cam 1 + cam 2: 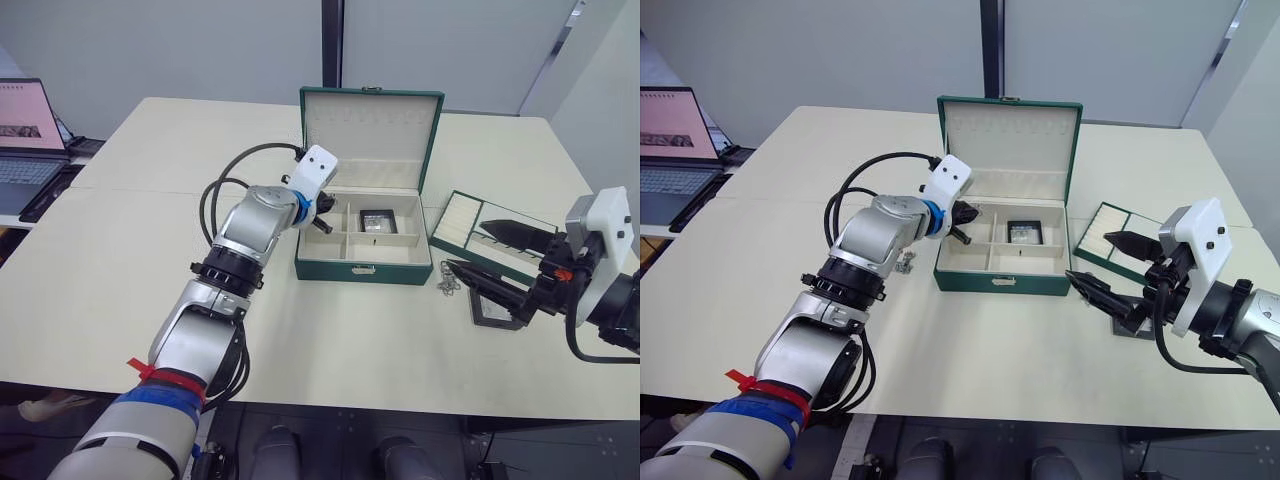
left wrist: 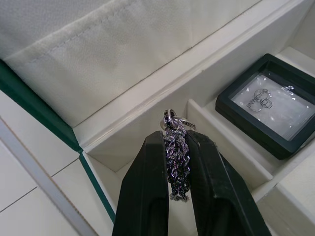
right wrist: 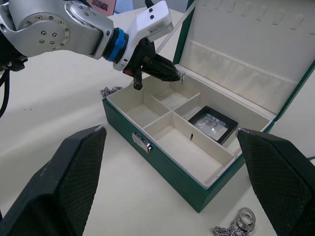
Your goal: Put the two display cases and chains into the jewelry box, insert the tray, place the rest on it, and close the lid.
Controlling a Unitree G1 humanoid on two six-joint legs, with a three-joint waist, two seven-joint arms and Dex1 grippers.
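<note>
Cream compartments of the open dark green rectangular jewelry box (image 1: 364, 262) hold one black-framed clear-windowed display case (image 1: 378, 220) at 2 o'clock, while the left claw (image 2: 176, 172), clenched on a silvery chain bunch (image 2: 176, 162), hangs over the 10 o'clock compartment, the right claw (image 3: 172, 191) spread wide.

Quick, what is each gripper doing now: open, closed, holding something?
Left gripper: closed on a silvery chain, over the jewelry box.
Right gripper: open, holding nothing.
</note>
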